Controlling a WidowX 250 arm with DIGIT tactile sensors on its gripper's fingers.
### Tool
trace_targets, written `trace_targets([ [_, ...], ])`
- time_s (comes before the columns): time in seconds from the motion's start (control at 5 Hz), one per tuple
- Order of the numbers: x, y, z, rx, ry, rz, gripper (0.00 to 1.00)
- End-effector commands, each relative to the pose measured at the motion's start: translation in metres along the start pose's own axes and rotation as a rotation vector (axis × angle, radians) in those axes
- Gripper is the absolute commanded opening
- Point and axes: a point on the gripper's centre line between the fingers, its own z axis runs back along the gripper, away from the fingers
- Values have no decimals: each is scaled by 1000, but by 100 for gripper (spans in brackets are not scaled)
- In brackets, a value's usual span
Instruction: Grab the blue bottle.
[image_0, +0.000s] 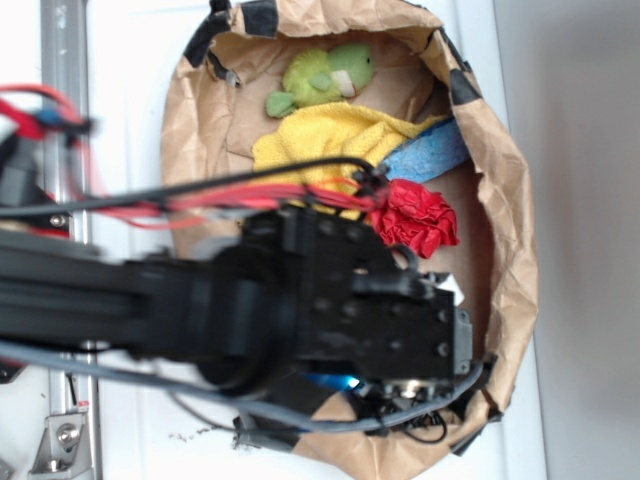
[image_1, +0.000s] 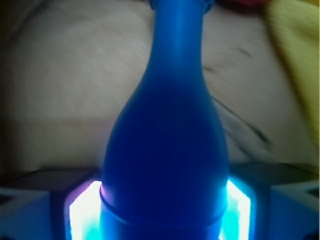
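Blue bottle (image_1: 167, 145): fills your wrist view, body wedged between both claw (image_1: 162, 212) fingers, neck pointing to 12 o'clock.
Claw: clenched on the bottle.
Paper bag (image_0: 505, 200): arm covers its 6 o'clock half.

The exterior camera is looking straight down from above the arm (image_0: 200, 300), taking in most of a brown paper-lined basin (image_0: 505, 170) on the white counter (image_0: 130, 100), with the arm blocking the lower middle of the picture. The wrist camera is riding on the claw (image_1: 165, 210) and looking along it from very close, so the blue bottle (image_1: 167, 140) is filling its picture. Both views are sharing the bottle, the yellow cloth (image_0: 320, 135) and the paper floor.
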Motion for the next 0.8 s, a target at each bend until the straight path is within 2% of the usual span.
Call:
trace_targets([
  [0.0, 37, 64, 122, -138, -266, -458, 0],
  [0.2, 35, 53, 150, 10, -244, -644, 0],
  [0.4, 30, 41, 140, 108, -197, -682, 0],
  [0.6, 27, 38, 138, 85, -165, -683, 0],
])
